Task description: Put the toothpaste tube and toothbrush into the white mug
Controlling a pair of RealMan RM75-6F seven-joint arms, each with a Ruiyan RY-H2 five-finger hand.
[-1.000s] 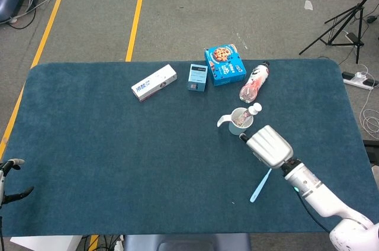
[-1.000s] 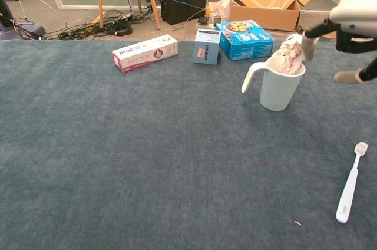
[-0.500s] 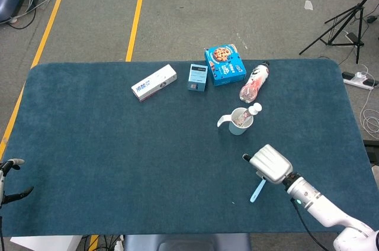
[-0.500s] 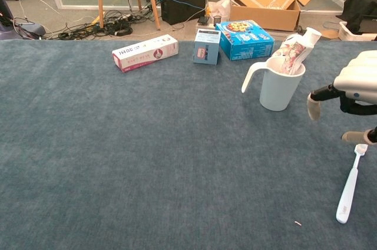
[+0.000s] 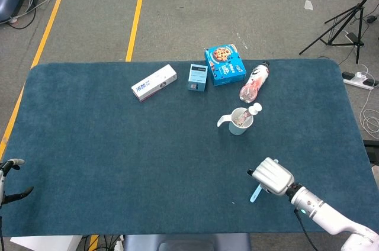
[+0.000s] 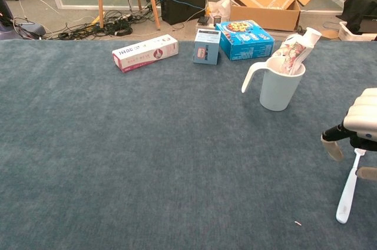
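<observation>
Your left hand (image 5: 10, 180) sits at the far left edge of the worktop (image 5: 118, 156), only its fingertips showing in the head view, spread apart and holding nothing. Moving right along the far side of the blue worktop, you have a long white carton (image 6: 145, 52) lying flat, then a small blue box (image 6: 207, 45) standing upright, then a bigger blue snack box (image 6: 244, 31), and a pink-labelled bottle (image 5: 255, 81) lying on its side. Just in front of the bottle stands the white mug (image 6: 275, 88), handle towards the left, with the toothpaste tube (image 6: 297, 51) already in it, leaning right with its white cap above the rim. Nearer you and further right, the toothbrush (image 6: 349, 187) lies flat on the worktop, well apart from the mug. Your right hand (image 6: 360, 133) is over the head end of the toothbrush, thumb and fingers apart on either side of it; whether they touch it, you cannot tell.
</observation>
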